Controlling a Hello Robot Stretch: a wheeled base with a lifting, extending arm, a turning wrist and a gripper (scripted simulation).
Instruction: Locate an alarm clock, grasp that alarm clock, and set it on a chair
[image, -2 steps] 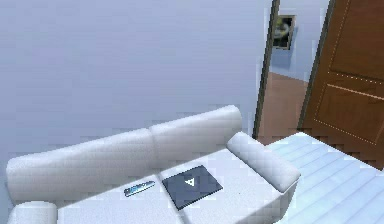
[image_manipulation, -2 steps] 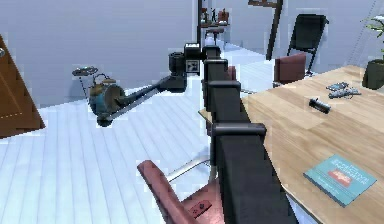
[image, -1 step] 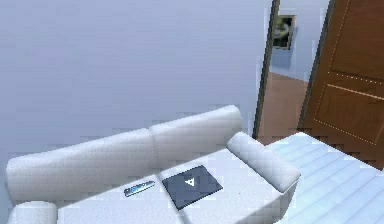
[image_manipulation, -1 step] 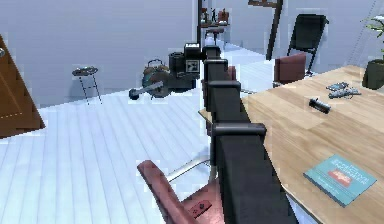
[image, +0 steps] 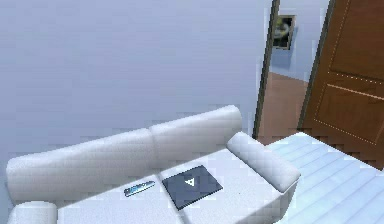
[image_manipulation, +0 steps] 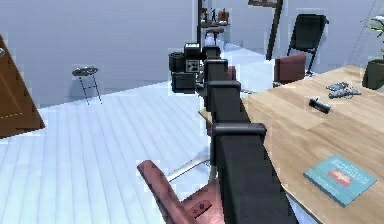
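My arm (image_manipulation: 235, 140) runs as a dark bar up the middle of the arm side view, along the left edge of a wooden table (image_manipulation: 300, 135). At its far end sits the gripper (image_manipulation: 183, 80), a dark lump beside the white marked squares, above pale floor. I cannot tell whether it holds anything. A red chair (image_manipulation: 178, 198) stands at the bottom left of the arm. Another red chair (image_manipulation: 291, 67) is at the table's far end, with a black office chair (image_manipulation: 308, 33) behind it.
The table holds a teal book (image_manipulation: 340, 178), a small dark thing (image_manipulation: 320, 104) and a grey thing (image_manipulation: 342, 90). A small round stand (image_manipulation: 86, 73) is by the far wall. In the forward view, a white sofa (image: 110, 165) carries a dark flat slab (image: 193, 185); a brown door (image: 350, 70) stands ajar.
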